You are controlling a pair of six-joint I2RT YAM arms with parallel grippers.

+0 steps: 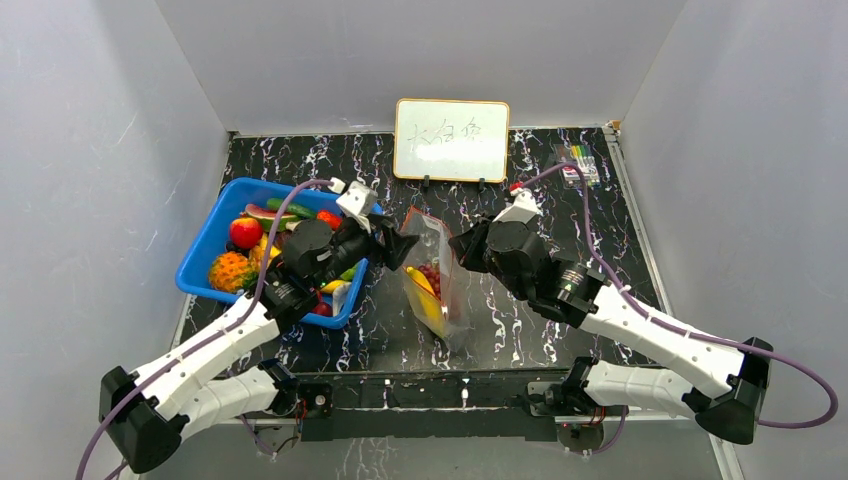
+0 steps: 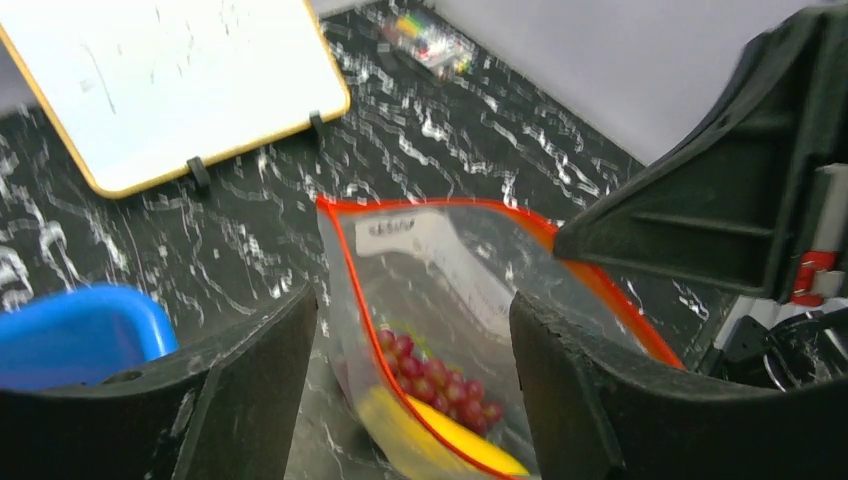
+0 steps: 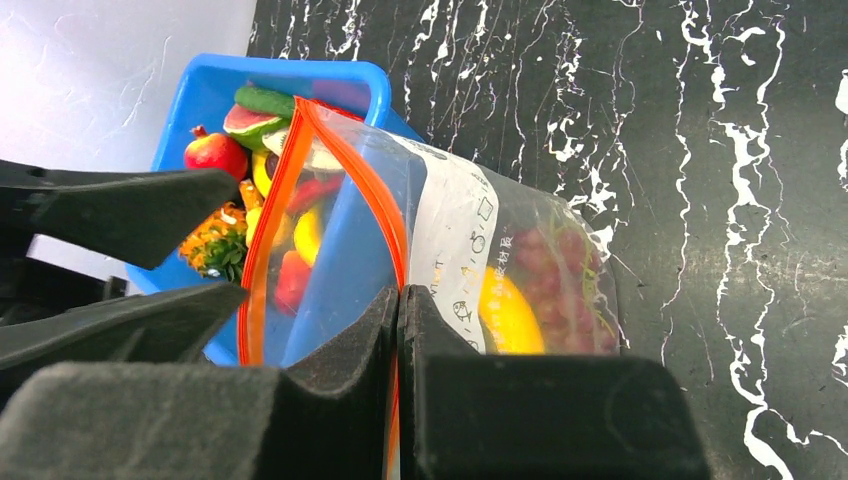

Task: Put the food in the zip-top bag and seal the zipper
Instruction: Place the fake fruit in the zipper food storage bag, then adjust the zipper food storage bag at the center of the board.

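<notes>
Looking from above: filling step in hand, zip-top bag (image 1: 428, 240) upright at centre on the counter (image 1: 560, 200), more food (image 1: 245, 232) waiting in the basket (image 1: 195, 262) at left. From the left wrist: left tool (image 2: 410, 305) spread wide and empty, facing the zipper (image 2: 420, 203), grapes (image 2: 430, 380) and banana (image 2: 440, 440) inside. From the right wrist: right tool (image 3: 398, 300) pinched shut on the mouth's edge. Next, likely: fetching another piece, dropping it through the opening.

Right end effector (image 3: 398, 298): clamped on the zipper (image 3: 345, 150), fingers pressed together.
Zip-top bag (image 3: 455, 215): mouth held agape; banana (image 3: 508, 318) and grapes (image 3: 560, 265) seen inside.
Blue basket (image 3: 300, 75): to the left of the bag.
</notes>
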